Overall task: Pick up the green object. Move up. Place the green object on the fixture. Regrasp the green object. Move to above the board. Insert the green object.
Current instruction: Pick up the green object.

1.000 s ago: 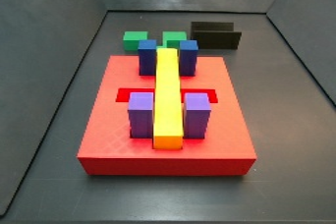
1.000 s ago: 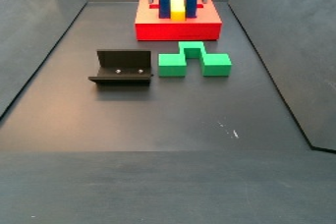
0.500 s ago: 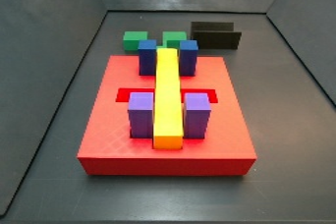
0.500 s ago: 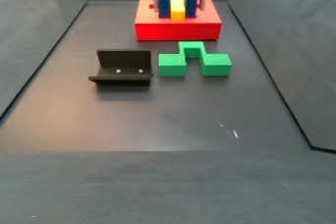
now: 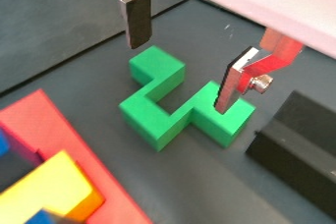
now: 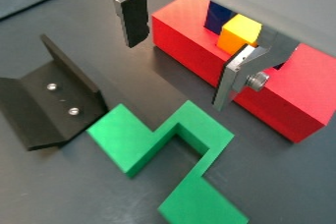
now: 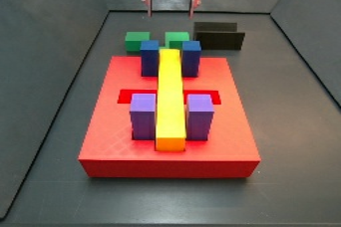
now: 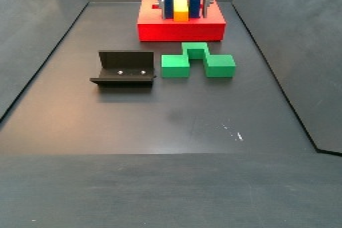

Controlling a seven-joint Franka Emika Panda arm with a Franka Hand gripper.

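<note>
hand (image 5: pixel 184 56) wide open, empty, above floor | 1 green object (image 5: pixel 184 100) | 1 fixture (image 6: pixel 50 95)

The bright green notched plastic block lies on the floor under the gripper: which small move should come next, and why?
Probably a straight descent. The gripper hangs open above the bright green notched plastic block, its fingers apart and holding nothing. The block rests untouched between the black fixture and the red board, so lowering the fingers around it comes before closing.
</note>
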